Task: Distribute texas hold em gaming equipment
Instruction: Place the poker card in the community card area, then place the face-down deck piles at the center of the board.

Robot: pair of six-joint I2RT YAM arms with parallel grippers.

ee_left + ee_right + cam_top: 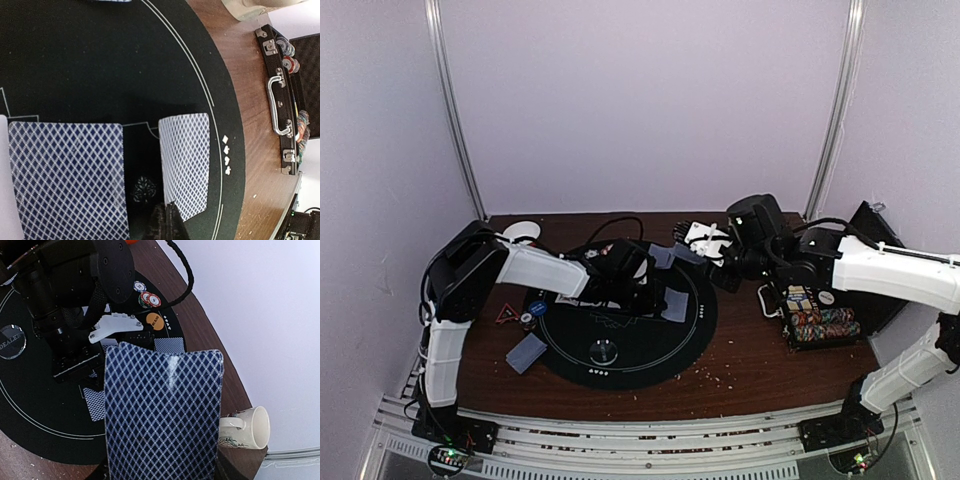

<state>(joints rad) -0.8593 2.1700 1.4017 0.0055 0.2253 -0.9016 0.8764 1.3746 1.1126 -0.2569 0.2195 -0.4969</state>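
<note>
The brown table (750,375) carries the black round mat (655,360). This mat is the playing field, so most pieces lie on it. On my right side stands the open chip case (820,325). Its striped chips (302,127) are packed on edge in rows, I judge as a supply to be taken later.

My left arm is stretched over the mat. My left gripper (169,220) has the fingers pressed together on the corner of a face-down card (185,162). A second card (70,175) lies next to that one, with a dark gap between. I think a corner grip suits guiding a card into its place.

My right gripper (688,247) hangs above the far edge of the mat. It pinches another card (162,415) by its long edges, so the card bows a little. The fingers are hidden behind it. Such a hold probably lets me lay the card down flat.

One stray card (525,352) lies off the mat, on the wood.

The smallest pieces are the clear dealer disc (11,340), the orange disc (155,321) and the loose chips (149,299), all on the mat.
</note>
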